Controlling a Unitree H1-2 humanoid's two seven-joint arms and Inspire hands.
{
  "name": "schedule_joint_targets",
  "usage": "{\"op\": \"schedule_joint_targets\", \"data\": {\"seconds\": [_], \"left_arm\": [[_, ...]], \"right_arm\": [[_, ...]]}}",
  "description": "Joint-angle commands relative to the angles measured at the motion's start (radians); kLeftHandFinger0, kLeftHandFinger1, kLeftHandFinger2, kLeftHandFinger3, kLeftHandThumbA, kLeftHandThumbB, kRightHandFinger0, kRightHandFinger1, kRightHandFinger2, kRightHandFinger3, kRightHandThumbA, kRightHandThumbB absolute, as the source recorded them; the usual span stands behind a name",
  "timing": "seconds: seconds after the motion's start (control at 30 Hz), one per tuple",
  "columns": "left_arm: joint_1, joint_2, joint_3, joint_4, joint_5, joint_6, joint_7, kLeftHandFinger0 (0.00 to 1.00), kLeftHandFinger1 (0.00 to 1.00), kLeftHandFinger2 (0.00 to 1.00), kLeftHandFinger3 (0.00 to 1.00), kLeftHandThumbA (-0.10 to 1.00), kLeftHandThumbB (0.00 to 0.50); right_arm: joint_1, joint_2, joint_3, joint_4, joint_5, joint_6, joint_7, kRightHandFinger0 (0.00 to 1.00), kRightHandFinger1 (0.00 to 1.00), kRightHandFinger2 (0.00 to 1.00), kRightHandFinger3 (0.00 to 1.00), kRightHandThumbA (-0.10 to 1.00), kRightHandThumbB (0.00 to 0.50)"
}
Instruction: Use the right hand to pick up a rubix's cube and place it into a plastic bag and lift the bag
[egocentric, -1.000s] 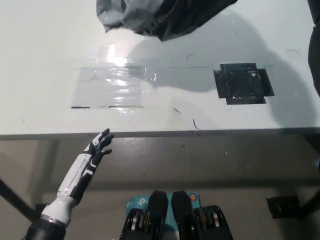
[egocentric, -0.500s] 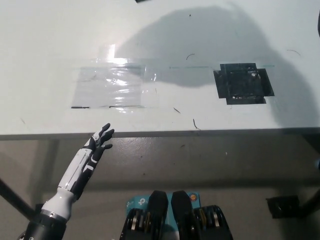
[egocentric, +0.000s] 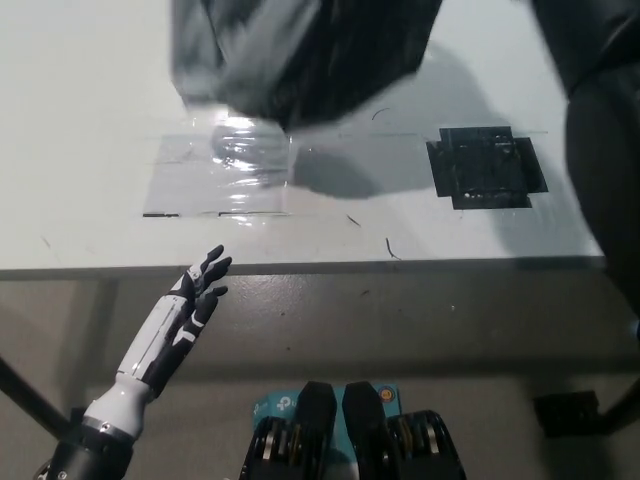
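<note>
plastic bag (egocentric: 300, 60) blurred above clear tape patch (egocentric: 220, 175), black tape square (egocentric: 487, 167) right; left hand (egocentric: 190, 305) open, empty

You are looking at a flat white surface (egocentric: 90, 120) whose front edge is running across the middle of the view. A clear, shiny rectangular sheet of plastic film (egocentric: 222, 180) is lying flat on it at centre-left. A square patch of black tape (egocentric: 487, 167) is sitting well apart to its right. A few small dark scuff marks (egocentric: 390, 247) are showing near the front edge.
</note>
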Motion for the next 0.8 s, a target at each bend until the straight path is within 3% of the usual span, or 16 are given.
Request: {"op": "schedule_joint_targets", "data": {"seconds": [0.0,0.07,0.13,0.23,0.47,0.77], "left_arm": [[-0.035,0.013,0.008,-0.024,-0.024,-0.015,-0.013,0.96,1.00,1.00,1.00,0.94,0.174],[-0.034,0.013,0.006,-0.022,-0.016,-0.015,-0.012,0.95,1.00,1.00,1.00,0.95,0.171],[-0.031,0.011,0.001,-0.015,-0.004,-0.023,-0.011,0.94,1.00,1.00,1.00,0.97,0.173],[-0.025,0.010,0.000,-0.023,0.000,-0.017,-0.010,0.94,1.00,1.00,1.00,0.96,0.171],[-0.032,0.016,-0.002,-0.037,0.007,-0.003,-0.012,0.94,1.00,1.00,1.00,0.95,0.160],[-0.034,0.013,-0.001,-0.023,-0.004,-0.021,-0.015,0.93,1.00,1.00,1.00,0.95,0.161]], "right_arm": [[-0.140,-0.021,0.035,-0.034,-0.013,-0.072,0.008,0.00,0.47,0.84,0.83,0.27,0.107],[-0.149,-0.023,0.047,-0.039,-0.018,-0.073,0.014,0.00,0.49,0.86,0.89,0.29,0.095],[-0.162,-0.026,0.056,-0.050,-0.015,-0.064,0.015,0.06,0.58,0.92,0.92,0.27,0.095],[-0.168,-0.027,0.065,-0.057,-0.015,-0.062,0.014,0.08,0.61,0.93,0.93,0.26,0.091],[-0.179,-0.032,0.053,-0.050,0.007,-0.057,-0.001,0.00,0.54,0.87,0.90,0.24,0.112],[-0.121,-0.028,0.042,-0.046,0.021,-0.067,-0.007,0.00,0.46,0.82,0.89,0.24,0.104]]}}
